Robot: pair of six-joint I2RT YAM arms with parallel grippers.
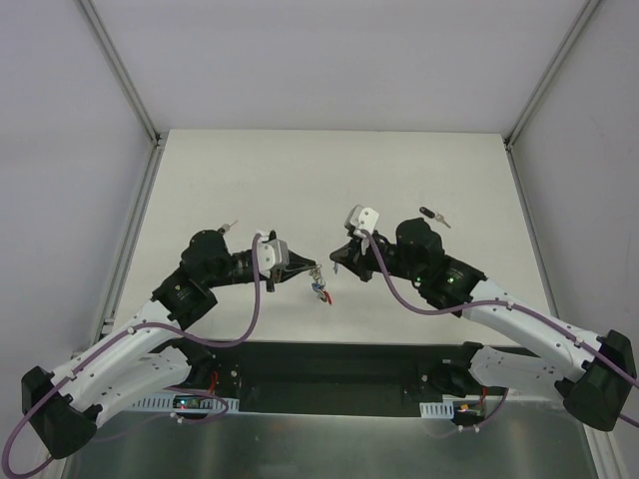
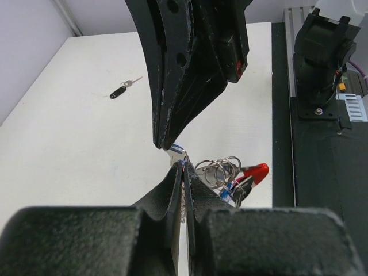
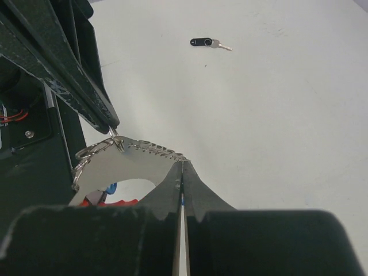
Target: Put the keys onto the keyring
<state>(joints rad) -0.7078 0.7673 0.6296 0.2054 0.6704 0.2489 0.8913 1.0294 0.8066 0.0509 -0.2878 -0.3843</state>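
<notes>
One silver key (image 3: 152, 149) sits at the middle of what we see. It hangs down from the right gripper (image 3: 182, 167), whose fingers are pressed together on one end of it. Its head, partly hidden between them, looks blue.

The blade's free end hangs apart from a wire ring of the keyring (image 2: 217, 170). There the left gripper (image 2: 183, 170) is clamped shut on the ring, a short gap away from the right one. From that pinch the rest of the keyring hangs clear of the worktop (image 1: 329, 180): looped rings, a short chain, the red band (image 2: 257, 171) and a small blue piece (image 2: 230, 193) just below the rings. In the top view this bundle is just below centre, between the two grippers.

Farther out, a black-headed key (image 2: 119, 91) lies flat on the worktop at the upper left of the left wrist view. A second black-headed key (image 3: 202, 42) lies at the top of the right wrist view, well apart from the bundle.
</notes>
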